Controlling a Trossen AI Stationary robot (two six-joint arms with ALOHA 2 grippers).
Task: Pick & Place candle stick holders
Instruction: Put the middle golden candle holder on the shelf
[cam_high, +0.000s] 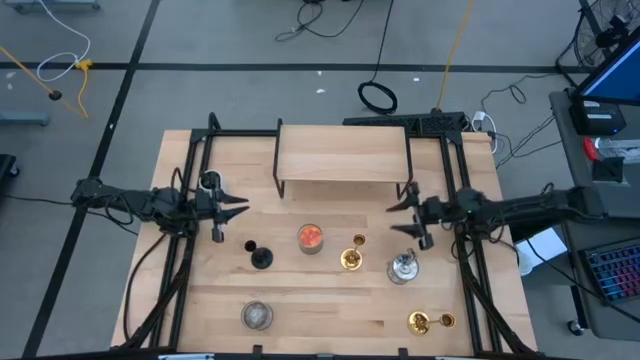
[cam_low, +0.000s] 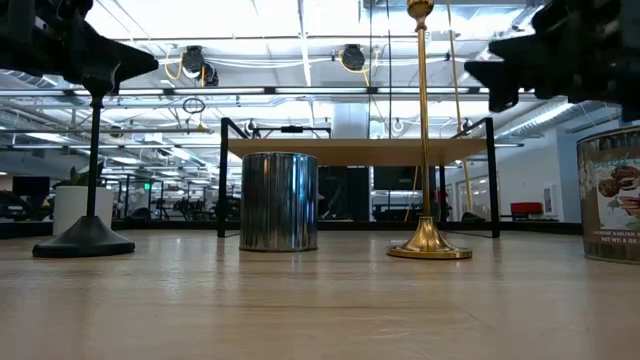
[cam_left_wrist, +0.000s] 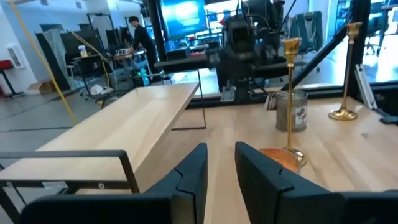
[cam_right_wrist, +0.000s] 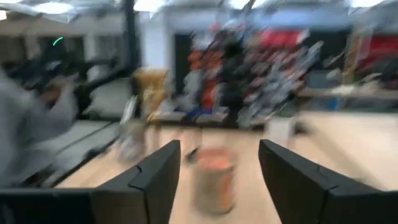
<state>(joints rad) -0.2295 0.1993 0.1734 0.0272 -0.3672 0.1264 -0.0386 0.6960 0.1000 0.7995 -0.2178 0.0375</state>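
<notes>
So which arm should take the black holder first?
Probably left. The black holder stands just in front of the left gripper, which is open. The right gripper, also open, sits across the table, nearer the gold holder.

The right wrist view is motion-blurred; the low view crops the label-wrapped can (cam_low: 612, 195).

Both dark six-joint arms reach inward from opposite table sides. Left two-finger gripper (cam_high: 238, 206) fingers slightly parted, holding nothing. Right two-finger gripper (cam_high: 396, 204) fingers spread wide, also holding nothing.
</notes>
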